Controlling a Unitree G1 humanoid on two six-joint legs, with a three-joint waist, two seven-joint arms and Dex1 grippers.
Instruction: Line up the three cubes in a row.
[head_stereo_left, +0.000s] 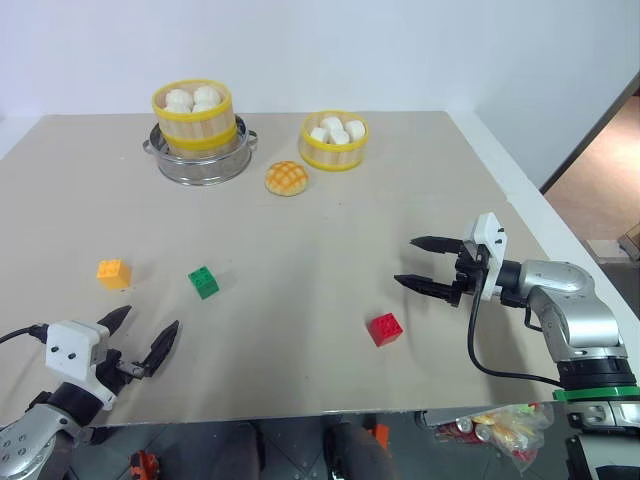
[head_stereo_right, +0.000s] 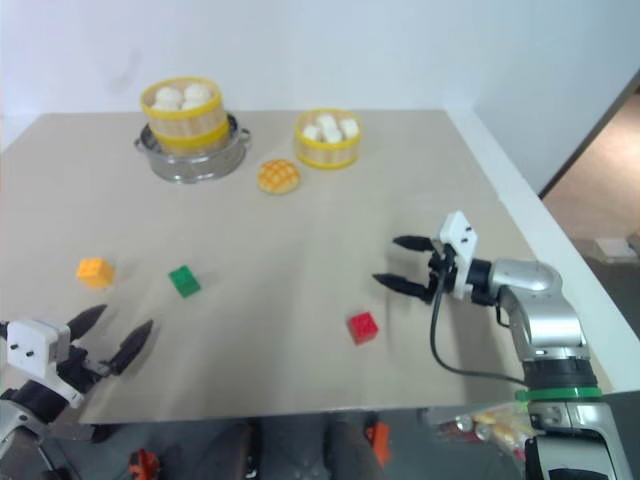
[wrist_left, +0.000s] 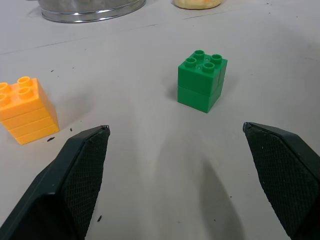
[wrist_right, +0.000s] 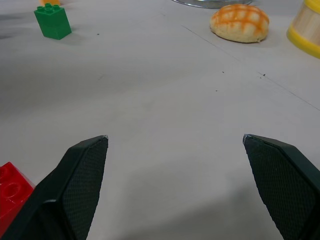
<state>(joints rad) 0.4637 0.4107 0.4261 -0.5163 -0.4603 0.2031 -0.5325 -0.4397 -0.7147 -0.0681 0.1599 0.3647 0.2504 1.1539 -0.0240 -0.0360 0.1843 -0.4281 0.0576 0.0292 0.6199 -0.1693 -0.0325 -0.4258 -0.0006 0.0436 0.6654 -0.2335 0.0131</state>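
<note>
On the tabletop (head_stereo_left: 330, 330) the orange-yellow cube (head_stereo_left: 113, 273) and green cube (head_stereo_left: 203, 282) sit near each other at 9 o'clock and the red cube (head_stereo_left: 385, 328) apart at 5 o'clock, so left gripper (head_stereo_left: 140, 338) and right gripper (head_stereo_left: 418, 262) both hover with jaws wide, empty, seemingly readied to grasp.

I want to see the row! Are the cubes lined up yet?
Not yet. Nothing looks done: the orange cube and green cube sit near each other, but the red cube lies far off, nearer the front edge. Both the left gripper and right gripper are open and empty. All the lining up is left.
</note>
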